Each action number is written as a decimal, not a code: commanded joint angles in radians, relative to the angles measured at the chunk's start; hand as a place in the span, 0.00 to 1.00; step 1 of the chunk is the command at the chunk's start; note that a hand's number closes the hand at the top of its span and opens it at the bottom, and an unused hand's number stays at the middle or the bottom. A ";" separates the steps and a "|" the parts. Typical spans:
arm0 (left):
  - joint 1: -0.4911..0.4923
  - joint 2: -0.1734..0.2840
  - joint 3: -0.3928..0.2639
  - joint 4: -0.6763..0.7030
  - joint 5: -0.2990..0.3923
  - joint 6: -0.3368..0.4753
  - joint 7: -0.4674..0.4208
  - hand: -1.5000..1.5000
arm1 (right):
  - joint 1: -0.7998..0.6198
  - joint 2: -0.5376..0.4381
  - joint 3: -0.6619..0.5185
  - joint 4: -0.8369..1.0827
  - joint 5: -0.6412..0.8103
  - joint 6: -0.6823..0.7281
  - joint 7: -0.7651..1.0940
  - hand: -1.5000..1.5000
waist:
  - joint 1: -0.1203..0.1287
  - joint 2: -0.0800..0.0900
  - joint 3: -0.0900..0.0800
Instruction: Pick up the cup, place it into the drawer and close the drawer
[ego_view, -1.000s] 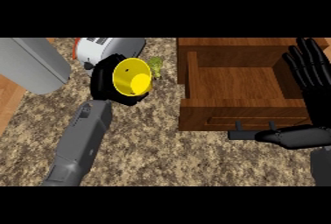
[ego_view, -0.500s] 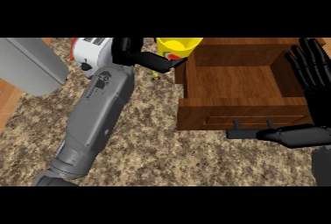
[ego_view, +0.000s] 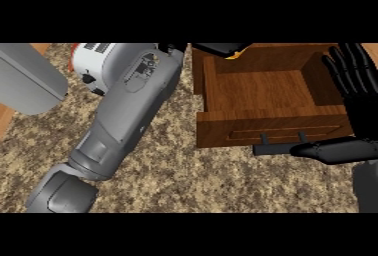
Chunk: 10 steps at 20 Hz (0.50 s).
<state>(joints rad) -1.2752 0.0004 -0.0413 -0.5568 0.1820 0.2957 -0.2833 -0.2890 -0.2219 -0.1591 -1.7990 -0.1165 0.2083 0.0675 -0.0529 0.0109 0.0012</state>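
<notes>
Desk (ego_view: 170, 180): speckled brown top, carrying everything.
Left arm (ego_view: 122, 115): grey forearm stretched from the near left diagonally toward the far edge, beside the drawer's left wall.
Drawer (ego_view: 266, 87): wooden, open, at the right; dark handle on its near front.
Right hand (ego_view: 354, 75): at the drawer's right wall, fingers straight and spread, holding nothing.
Left hand (ego_view: 214, 48): black, at the drawer's far left corner; fingers cannot be told.
Cup (ego_view: 235, 54): only a yellow sliver shows under the left hand, at the far edge.
</notes>
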 joint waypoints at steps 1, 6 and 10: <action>-0.064 0.000 -0.066 0.152 0.038 0.079 0.009 1.00 | -0.018 0.007 0.016 -0.003 -0.014 0.012 0.004 0.00 | -0.042 0.011 0.001; -0.086 0.000 -0.139 0.247 0.063 0.021 0.040 1.00 | -0.035 -0.008 0.001 -0.001 -0.037 0.031 -0.001 0.00 | -0.073 0.016 0.001; -0.080 0.000 -0.219 0.289 0.068 -0.042 0.090 1.00 | -0.085 0.019 0.051 0.038 -0.003 0.023 -0.016 0.00 | -0.106 0.031 0.002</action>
<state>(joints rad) -1.3467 0.0001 -0.1978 -0.3170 0.2376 0.2903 -0.2275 -0.3461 -0.2092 -0.1303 -1.7806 -0.1231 0.2183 0.0652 -0.1288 0.0314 0.0023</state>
